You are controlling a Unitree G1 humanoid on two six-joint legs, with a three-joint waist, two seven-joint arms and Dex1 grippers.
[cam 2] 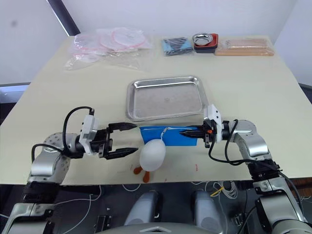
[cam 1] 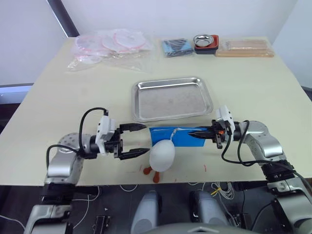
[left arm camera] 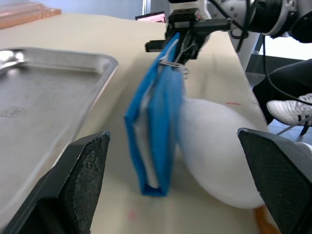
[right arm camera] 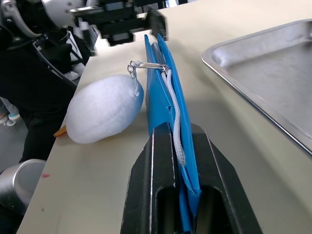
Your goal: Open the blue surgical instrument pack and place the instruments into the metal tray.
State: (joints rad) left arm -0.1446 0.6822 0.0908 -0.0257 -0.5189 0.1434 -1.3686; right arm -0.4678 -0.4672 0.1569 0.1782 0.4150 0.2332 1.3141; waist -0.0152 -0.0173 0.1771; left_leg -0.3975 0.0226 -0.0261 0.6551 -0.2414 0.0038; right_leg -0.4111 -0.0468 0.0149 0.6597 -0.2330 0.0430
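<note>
Right wrist view showed the right gripper [right arm camera: 176, 161] closed tightly on the edge of the blue rectangular surgical instrument pack [right arm camera: 168, 105], which stood on edge near the shiny steel metal tray [cam 1: 171, 98]. The left gripper [cam 1: 134, 140] was moving, wide open and empty; it should probably grip the white egg-shaped object on the zipper pull and draw the zipper open slowly.

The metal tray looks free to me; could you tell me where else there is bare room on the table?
The metal tray is empty. Bare tabletop lies either side of it. Crowded: the far edge, and the near edge, where the right hand pinches the blue surgical instrument pack beside a white egg-shaped object and the open left hand.
</note>
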